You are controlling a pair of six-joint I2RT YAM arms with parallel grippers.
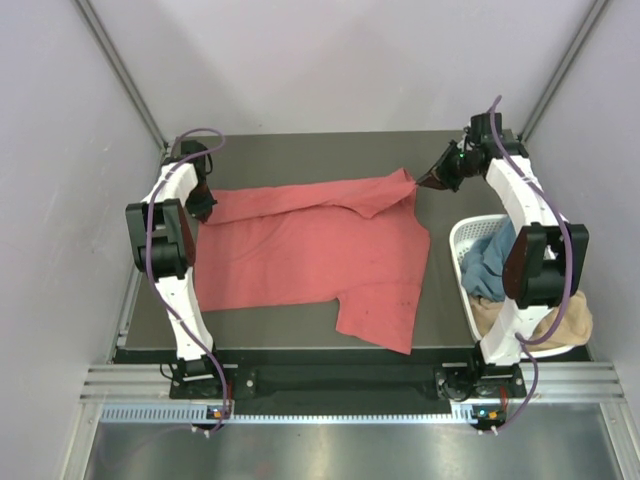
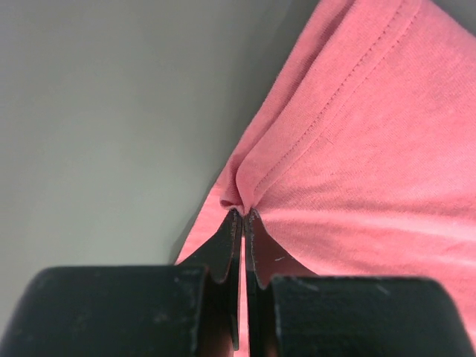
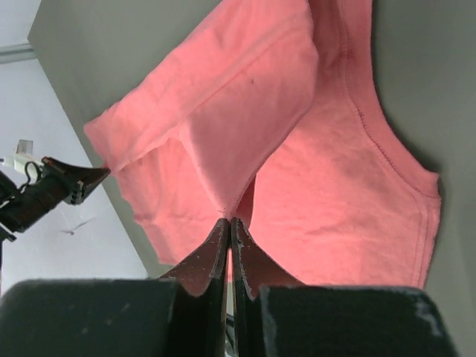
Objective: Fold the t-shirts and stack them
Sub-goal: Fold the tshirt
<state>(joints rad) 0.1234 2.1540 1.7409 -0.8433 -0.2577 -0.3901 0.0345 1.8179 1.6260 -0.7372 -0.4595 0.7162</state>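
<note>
The coral-red t-shirt [image 1: 310,250] lies spread on the dark worktop [image 1: 300,160], just beside the white basket [image 1: 458,245], on the side where the left arm stands. It is not flat. One flap is turned over along the edge far from the arms, and one part sticks out toward them.

The right pincer [image 3: 228,222] sits just behind the basket. It is squeezed tight on a corner of the red shirt, with no gap showing. The left pincer [image 2: 242,216] is well apart from the basket, at the other end of the shirt. It is pinched tight too, and a little bunch of the stitched edge is caught in its tips.

I think the arms hold the two far ends as they fold the far side of the cloth over toward themselves.

A blue t-shirt [image 1: 487,262] and a tan t-shirt [image 1: 560,325] are in the basket, not folded yet.
</note>
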